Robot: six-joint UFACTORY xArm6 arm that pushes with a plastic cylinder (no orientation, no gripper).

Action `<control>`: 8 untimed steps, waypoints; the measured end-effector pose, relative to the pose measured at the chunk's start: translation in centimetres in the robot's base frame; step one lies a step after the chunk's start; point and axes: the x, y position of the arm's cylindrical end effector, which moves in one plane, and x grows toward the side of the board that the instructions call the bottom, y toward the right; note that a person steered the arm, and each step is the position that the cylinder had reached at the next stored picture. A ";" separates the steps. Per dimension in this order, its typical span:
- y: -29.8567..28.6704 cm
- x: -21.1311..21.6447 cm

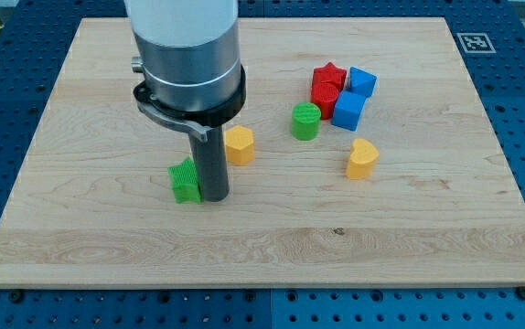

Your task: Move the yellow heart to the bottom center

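Observation:
The yellow heart (362,158) lies right of the board's middle. My tip (213,196) rests on the board left of centre, far to the heart's left. It stands right beside a green block (185,180), touching or nearly touching its right side. A yellow hexagon-like block (239,144) sits just up and to the right of my rod.
A green cylinder (305,121) stands near the centre. To its right is a cluster: a red star (329,76), a red block (326,98) and a blue cube and a blue triangular block. The wooden board (262,256) lies on a blue perforated table.

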 end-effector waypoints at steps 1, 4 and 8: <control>5.2 0.9; 19.2 -0.9; 19.6 -9.7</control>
